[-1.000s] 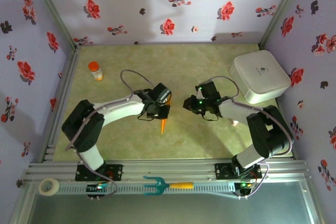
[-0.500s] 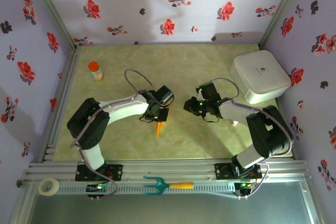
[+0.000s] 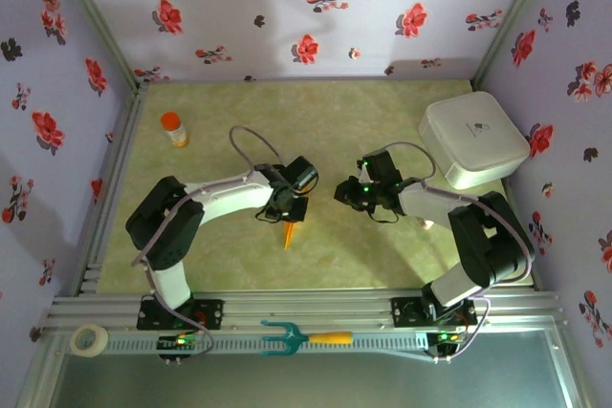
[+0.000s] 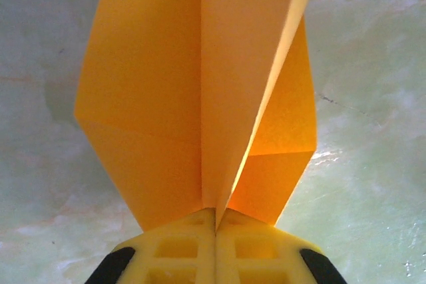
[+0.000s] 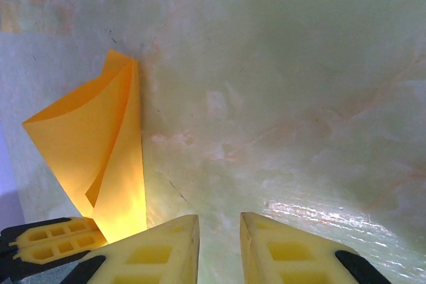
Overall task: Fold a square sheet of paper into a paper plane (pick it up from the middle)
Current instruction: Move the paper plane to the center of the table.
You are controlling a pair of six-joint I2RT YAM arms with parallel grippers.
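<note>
Left end effector (image 4: 214, 221): jaws pressed together on the middle of the paper plane (image 4: 200, 91), pinching it right on the centre crease, so this arm alone carries it. From above, the left end effector (image 3: 290, 209) sits mid-bench and the paper plane (image 3: 289, 234) runs out of it toward the near edge. Its long axis lies near–far and it tapers to a point at the near end, leaning slightly left. The flaps splay either side of the crease, and the right one gapes open. You cannot tell whether the point touches the bench (image 3: 382, 112). The right end effector (image 3: 341, 188) is just to the right of the left one and apart from it. Its own camera shows the right end effector (image 5: 218, 221) parted by a narrow gap, empty, and aimed at bare bench. There the paper plane (image 5: 100, 157) stands off to its left, rising from the left end effector (image 5: 73, 236) in the low corner. Judgement: the fold looks near finished. The left arm is the nearer, being already on the paper. If you bring the right arm in, it must go left and meet the flap broadside, across the long axis. Pushed end-on, paper this thin would likely buckle.
</note>
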